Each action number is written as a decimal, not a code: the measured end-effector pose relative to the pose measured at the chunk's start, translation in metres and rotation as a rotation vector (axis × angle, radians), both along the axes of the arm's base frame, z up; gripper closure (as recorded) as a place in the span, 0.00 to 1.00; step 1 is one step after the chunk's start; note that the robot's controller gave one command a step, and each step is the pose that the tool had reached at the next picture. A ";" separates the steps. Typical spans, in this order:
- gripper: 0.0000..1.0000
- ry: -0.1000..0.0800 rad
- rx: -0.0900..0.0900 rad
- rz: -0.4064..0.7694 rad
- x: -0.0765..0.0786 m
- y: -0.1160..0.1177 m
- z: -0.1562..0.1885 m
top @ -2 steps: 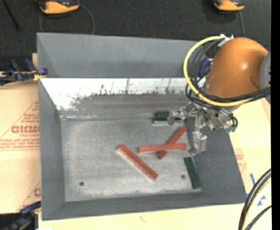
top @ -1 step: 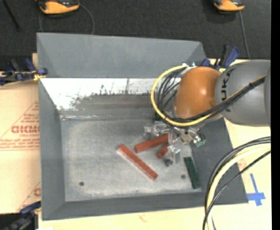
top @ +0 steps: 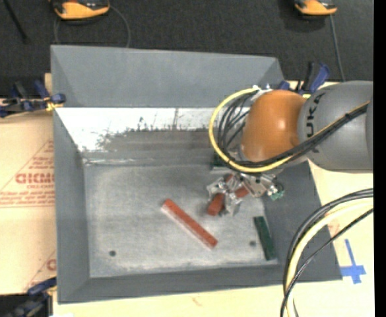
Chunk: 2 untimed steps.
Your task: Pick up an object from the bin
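Observation:
My gripper [top: 227, 195] hangs below the orange wrist cover, over the right middle of the bin floor. A small red-brown piece [top: 214, 207] sits right at its lower left tip, touching or nearly touching the metal. A long flat red bar [top: 190, 223] lies slanted on the floor just left of and below the gripper, apart from it. A dark green bar [top: 264, 237] lies near the bin's right wall, below and right of the gripper.
The arm and its looped cables cover the bin's right rear part. A bit of something dark green [top: 217, 161] peeks out at the back wall, left of the wrist cover. The bin's left half is bare floor.

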<state>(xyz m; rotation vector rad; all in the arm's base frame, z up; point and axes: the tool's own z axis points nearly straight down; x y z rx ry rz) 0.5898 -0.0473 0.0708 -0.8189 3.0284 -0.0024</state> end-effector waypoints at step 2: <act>1.00 0.000 0.000 0.000 0.000 0.000 0.000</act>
